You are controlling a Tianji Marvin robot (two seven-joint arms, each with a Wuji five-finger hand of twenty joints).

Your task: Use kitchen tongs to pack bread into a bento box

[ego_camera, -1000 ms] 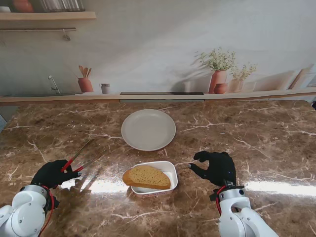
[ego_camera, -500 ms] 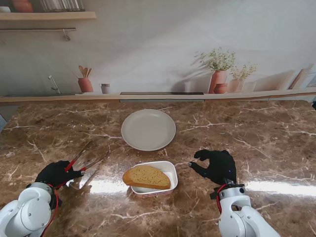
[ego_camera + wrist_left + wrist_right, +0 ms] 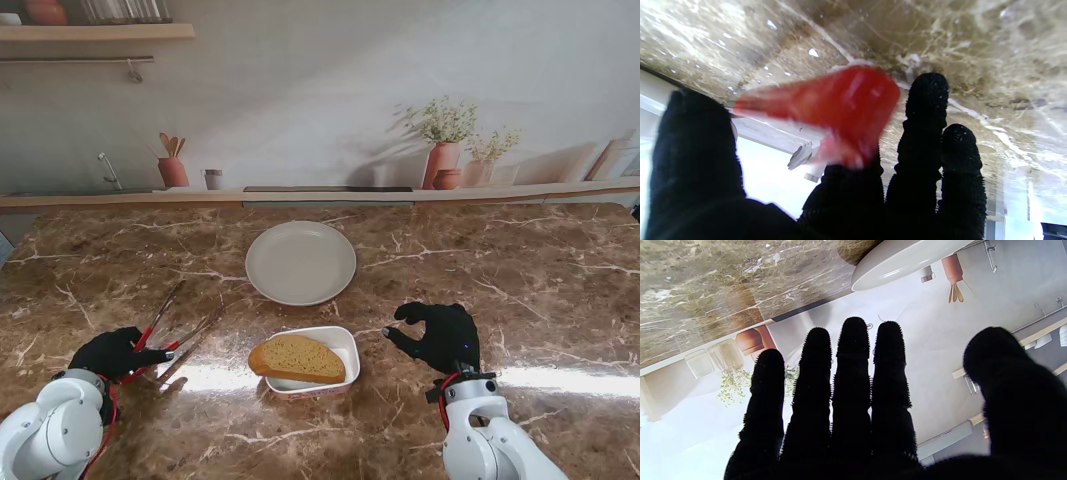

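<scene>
A slice of brown bread [image 3: 298, 358] lies in the white bento box [image 3: 344, 345] near the middle of the table. My left hand [image 3: 113, 353] is at the near left, opening around the red-handled kitchen tongs [image 3: 166, 324], whose metal arms point away from me and to the right, low over the table. The red handle [image 3: 840, 106] shows blurred between the black fingers [image 3: 927, 110] in the left wrist view. My right hand [image 3: 440, 337] hovers just right of the box, open, fingers [image 3: 853, 373] spread and holding nothing.
A white round plate [image 3: 300, 262] [image 3: 903, 260] sits beyond the box with nothing on it. A ledge along the back wall carries a utensil pot [image 3: 172, 170], a small cup [image 3: 212, 179] and potted plants [image 3: 443, 150]. The marble top reflects light near me.
My left hand has sunk toward the table with the tongs, and the tong arms have dropped lower and flatter. The right hand, bread and box have stayed put.
</scene>
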